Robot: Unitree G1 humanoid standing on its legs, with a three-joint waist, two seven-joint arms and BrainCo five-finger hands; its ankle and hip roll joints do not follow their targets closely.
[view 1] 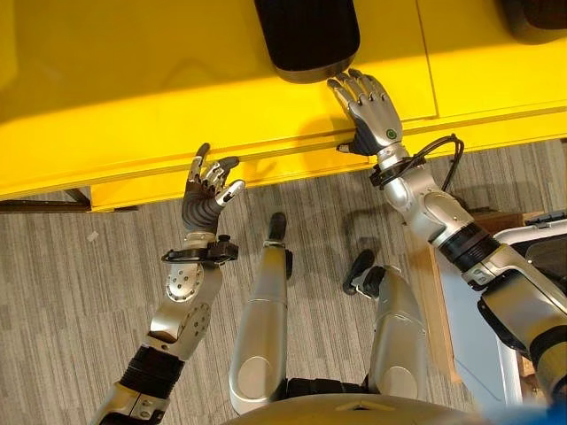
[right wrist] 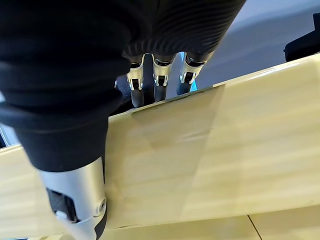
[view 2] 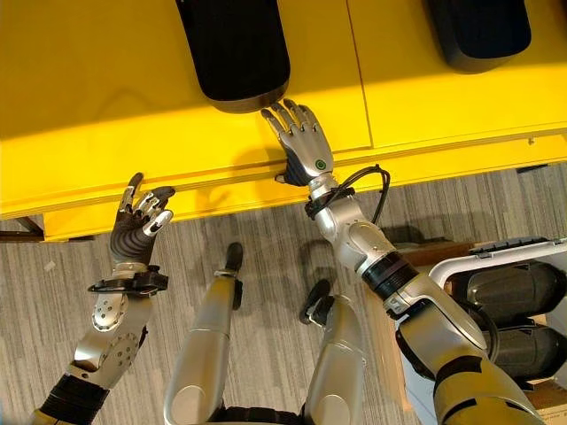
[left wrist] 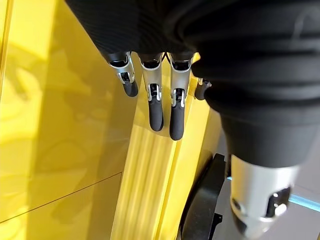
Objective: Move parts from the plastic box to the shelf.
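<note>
The right hand [view 1: 370, 108] is laid flat on the glossy yellow shelf [view 1: 133, 80], fingers straight and released, fingertips just beside a dark rounded oblong part [view 1: 307, 37]; the left hand [view 1: 205, 189] is held relaxed and empty at the shelf's front edge; more dark parts [view 2: 509, 310] are seen in the white plastic box [view 2: 496, 252].

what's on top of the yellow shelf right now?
Two dark rounded parts sit on the yellow shelf: one just beyond the open right hand, whose fingers lie flat on the shelf top, and another further right. The left hand hovers open at the front edge.
</note>
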